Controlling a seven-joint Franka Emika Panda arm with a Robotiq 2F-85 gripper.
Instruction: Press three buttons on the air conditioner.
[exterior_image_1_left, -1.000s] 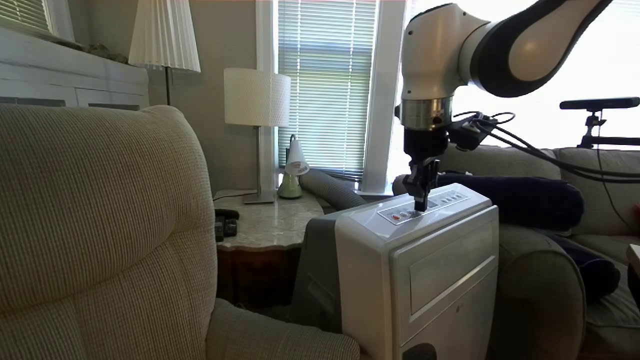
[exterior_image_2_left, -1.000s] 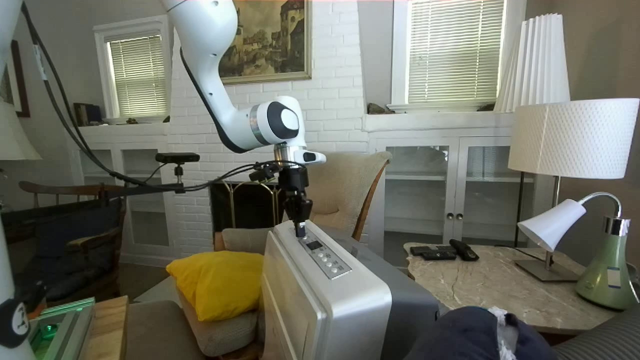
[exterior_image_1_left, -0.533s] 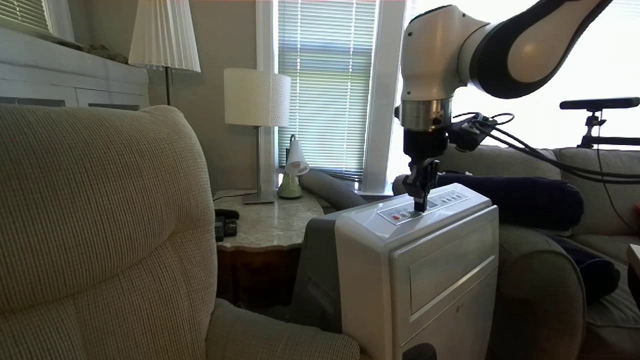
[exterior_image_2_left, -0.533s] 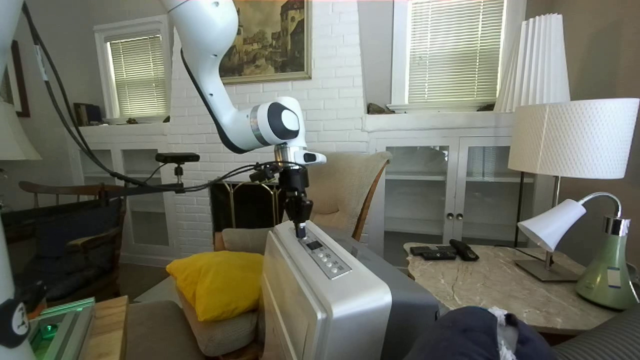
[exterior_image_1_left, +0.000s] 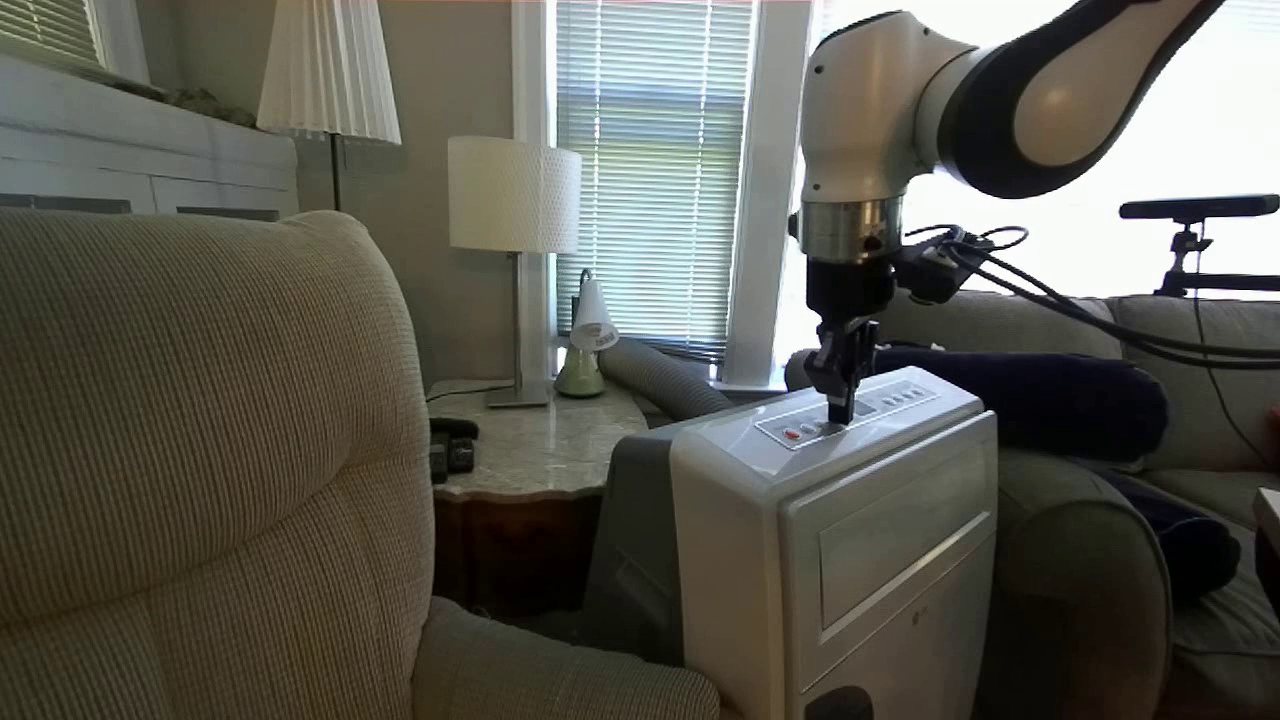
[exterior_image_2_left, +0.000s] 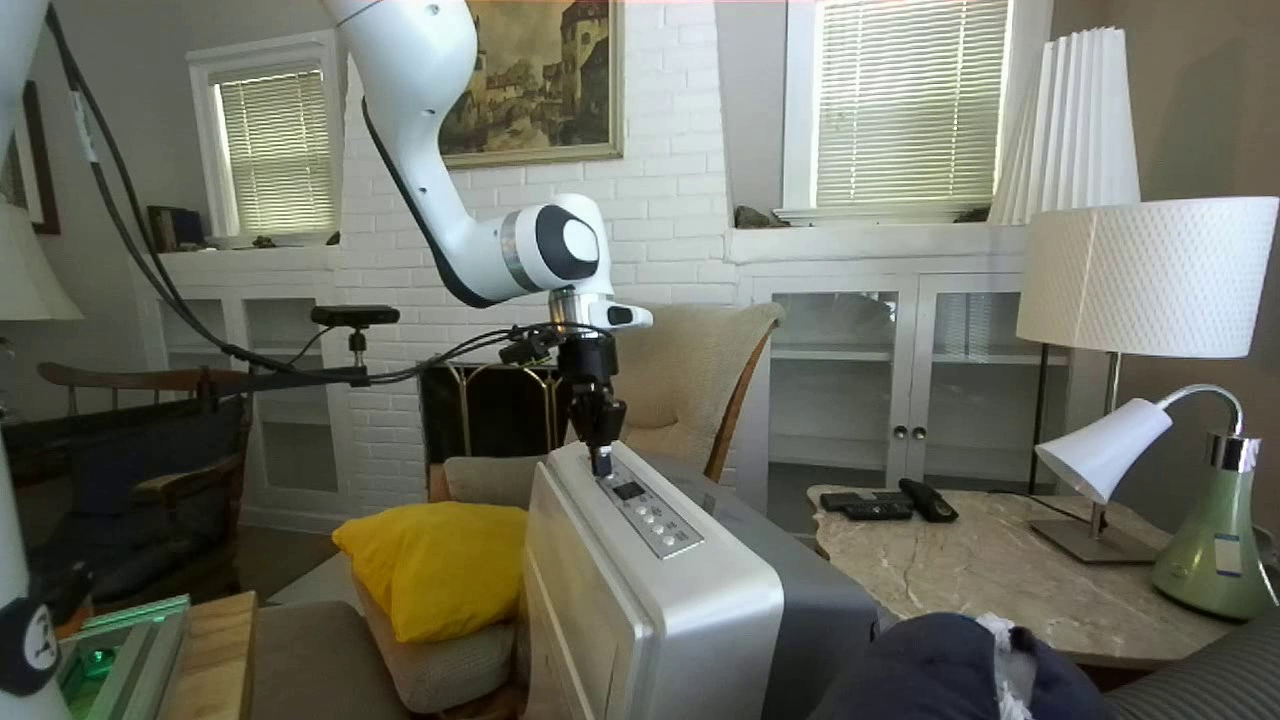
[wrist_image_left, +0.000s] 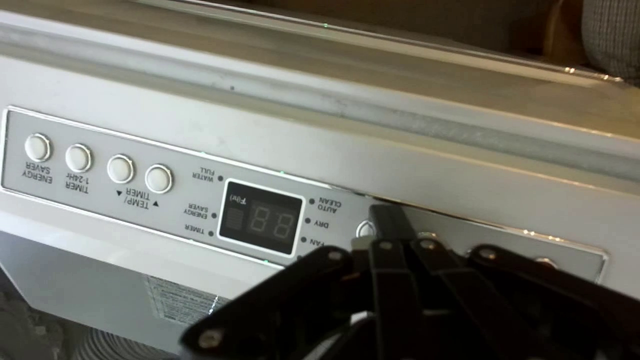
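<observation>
Fingers (wrist_image_left: 392, 221), black, stand closed at the grey control strip (wrist_image_left: 182, 192) of the white boxy air conditioner (exterior_image_1_left: 840, 560); dark rectangular display (wrist_image_left: 262, 218) at nine o'clock, wrist view.

Over there the marble-topped bench (exterior_image_2_left: 965, 560) carries a drum-shade lamp (exterior_image_2_left: 1145, 280), green gooseneck lamp (exterior_image_2_left: 1210, 555), black remotes (exterior_image_2_left: 878, 509), dark handset (exterior_image_2_left: 928, 501).

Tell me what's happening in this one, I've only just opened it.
A robot arm is working at a white air conditioner, apparently to press its buttons. Its gripper is shut and points down at the control panel, right by a button near the display. Whether that button is being pushed in, or how many have been pressed already, these views don't settle.
</observation>
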